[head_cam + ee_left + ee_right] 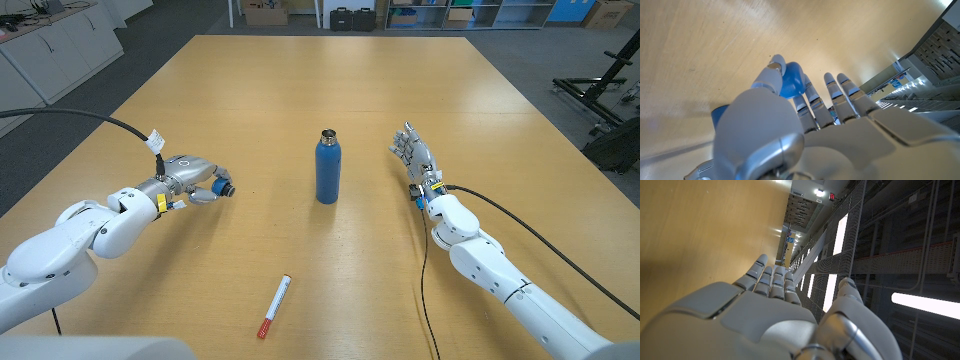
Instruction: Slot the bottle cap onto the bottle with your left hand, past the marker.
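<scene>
On the wooden table (300, 90), centre: one blue bottle (327, 172), upright, mouth open and uncapped, standing apart from both my hands. At nine o'clock from the bottle, well apart: my left hand (192, 180), knuckles up, fingertips aimed toward the bottle, pinching the cap (222, 187) between thumb and a finger; the cap shows blue with a dark end facing the bottle in the head view. From the left wrist view the same hand (790, 130) shows its palm side, the thumb and one finger closed on the cap (791, 82), a rounded blue piece, the other fingers (842, 92) reaching straight out beside it above the tabletop (715, 45). At three o'clock from the bottle, near but not touching: my right hand (417, 160), holding nothing, fingers straight and slightly apart, standing up off the table. From the right wrist view that hand (775, 310) is seen from the palm side, fingers (771, 280) extended together, thumb (850, 300) set off to one side, nothing between them. At six o'clock from the bottle, toward the near edge and a little to my left: one marker (274, 306), white barrel with a red end, lying flat on a slant, red end nearest me, touching nothing. Black cables (120, 125) run from both wrists.
</scene>
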`<state>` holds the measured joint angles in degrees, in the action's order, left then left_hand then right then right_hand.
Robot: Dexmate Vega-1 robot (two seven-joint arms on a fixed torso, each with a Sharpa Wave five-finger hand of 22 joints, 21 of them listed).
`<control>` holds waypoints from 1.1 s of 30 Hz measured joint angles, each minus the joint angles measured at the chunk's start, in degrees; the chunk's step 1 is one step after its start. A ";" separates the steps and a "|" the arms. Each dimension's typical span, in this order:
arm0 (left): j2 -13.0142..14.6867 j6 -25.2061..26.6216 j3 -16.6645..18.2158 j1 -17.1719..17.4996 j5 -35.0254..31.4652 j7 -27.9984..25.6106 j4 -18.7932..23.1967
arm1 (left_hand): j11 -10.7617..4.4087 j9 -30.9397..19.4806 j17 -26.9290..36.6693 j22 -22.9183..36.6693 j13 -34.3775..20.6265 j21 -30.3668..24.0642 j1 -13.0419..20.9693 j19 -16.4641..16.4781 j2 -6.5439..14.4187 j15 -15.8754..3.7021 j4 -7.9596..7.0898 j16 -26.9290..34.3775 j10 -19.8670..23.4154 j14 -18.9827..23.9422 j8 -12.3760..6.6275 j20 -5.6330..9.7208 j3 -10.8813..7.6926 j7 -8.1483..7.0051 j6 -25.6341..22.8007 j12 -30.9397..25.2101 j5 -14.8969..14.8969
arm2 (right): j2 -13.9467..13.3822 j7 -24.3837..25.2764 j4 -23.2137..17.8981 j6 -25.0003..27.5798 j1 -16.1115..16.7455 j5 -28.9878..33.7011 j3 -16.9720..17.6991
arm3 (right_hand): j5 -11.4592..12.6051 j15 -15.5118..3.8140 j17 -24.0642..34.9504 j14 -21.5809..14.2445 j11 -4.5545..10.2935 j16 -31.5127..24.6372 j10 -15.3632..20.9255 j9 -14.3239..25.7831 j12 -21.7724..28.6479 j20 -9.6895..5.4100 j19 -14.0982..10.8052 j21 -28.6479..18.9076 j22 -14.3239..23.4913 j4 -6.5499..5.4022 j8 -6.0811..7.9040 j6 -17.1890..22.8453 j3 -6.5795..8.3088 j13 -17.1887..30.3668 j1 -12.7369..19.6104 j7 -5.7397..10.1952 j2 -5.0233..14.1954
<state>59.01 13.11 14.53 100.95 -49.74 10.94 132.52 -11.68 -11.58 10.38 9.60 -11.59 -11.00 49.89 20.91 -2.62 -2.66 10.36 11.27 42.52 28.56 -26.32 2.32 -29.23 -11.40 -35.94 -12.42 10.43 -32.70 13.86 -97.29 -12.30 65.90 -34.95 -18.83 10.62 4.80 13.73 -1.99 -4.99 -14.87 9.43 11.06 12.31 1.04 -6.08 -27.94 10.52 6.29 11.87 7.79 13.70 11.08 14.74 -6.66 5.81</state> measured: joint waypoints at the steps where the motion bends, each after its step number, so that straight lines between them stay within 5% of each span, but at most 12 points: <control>1: -0.15 -0.09 0.04 -0.14 -0.34 0.02 0.21 | 0.01 0.00 0.00 0.00 -0.01 0.00 0.00 0.00 0.00 -0.10 0.09 0.00 0.01 0.10 0.00 0.00 -0.09 0.00 0.00 0.00 0.00 | 0.00 -0.04 0.01 -0.11 0.04 -0.02 0.02 | 0.00 0.00 0.00 0.00 0.00 0.00 0.00 0.00 0.00 0.00 0.00 0.00 0.00 0.00 0.00 0.00 0.00 0.00 0.00 0.00 0.00; 33: -4.62 -5.97 -1.40 -5.50 -19.60 -7.21 3.23 | 1.03 -0.15 0.01 0.01 0.01 -0.01 1.22 0.76 -0.29 -0.11 0.47 0.00 1.03 1.53 -0.36 0.11 -0.46 -0.18 -0.67 -0.06 -0.13 | 0.00 -0.12 -0.31 -1.93 2.00 -0.45 0.97 | 0.00 0.00 -0.01 0.00 0.00 0.00 0.00 0.00 0.00 0.00 0.00 0.44 0.00 0.00 0.00 0.00 0.00 0.00 0.00 0.00 0.00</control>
<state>54.39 7.14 13.12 95.45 -69.33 3.73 135.75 -10.66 -11.73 10.39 9.61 -11.58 -11.01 51.11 21.67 -2.91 -2.76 10.83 11.27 43.55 30.10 -26.68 2.43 -29.69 -11.58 -36.61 -12.48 10.30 -32.71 13.73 -97.60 -14.23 67.90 -35.40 -17.86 10.62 4.81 13.72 -1.99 -4.99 -14.87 9.43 11.06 12.31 1.03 -6.08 -27.50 10.51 6.29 11.87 7.78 13.70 11.08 14.74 -6.66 5.81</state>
